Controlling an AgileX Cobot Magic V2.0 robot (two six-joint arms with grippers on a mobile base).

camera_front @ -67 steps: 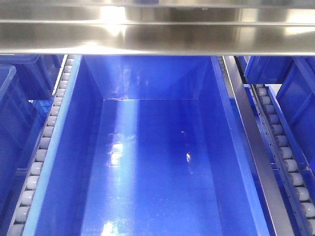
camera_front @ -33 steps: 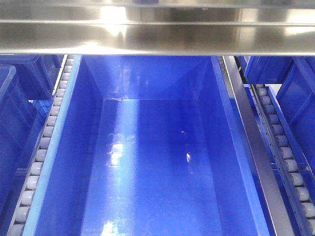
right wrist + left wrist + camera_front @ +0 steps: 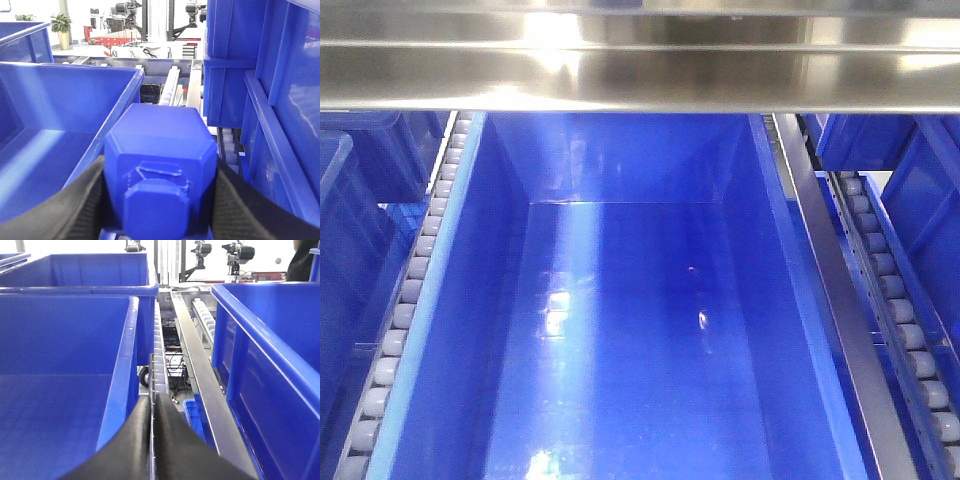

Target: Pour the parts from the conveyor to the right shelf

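My right gripper (image 3: pixel 160 172) is shut on a small blue plastic container (image 3: pixel 160 135); its closed faceted side faces the camera, so any contents are hidden. It hangs beside the rim of a large blue bin (image 3: pixel 60 95). My left gripper (image 3: pixel 153 399) is shut and empty, its black fingers (image 3: pixel 175 440) pressed together over a roller track (image 3: pixel 159 355) between two bins. The front view looks down into a large blue bin (image 3: pixel 620 330) with a bare, shiny floor. No parts show in any view. Neither gripper shows in the front view.
A steel shelf beam (image 3: pixel 640 70) crosses the top of the front view. Roller tracks (image 3: pixel 415 270) (image 3: pixel 895 300) flank the bin, with more blue bins beyond. Tall blue bins (image 3: pixel 60 340) (image 3: pixel 270 340) stand either side of the left gripper. Stacked blue bins (image 3: pixel 235 65) stand right of the right gripper.
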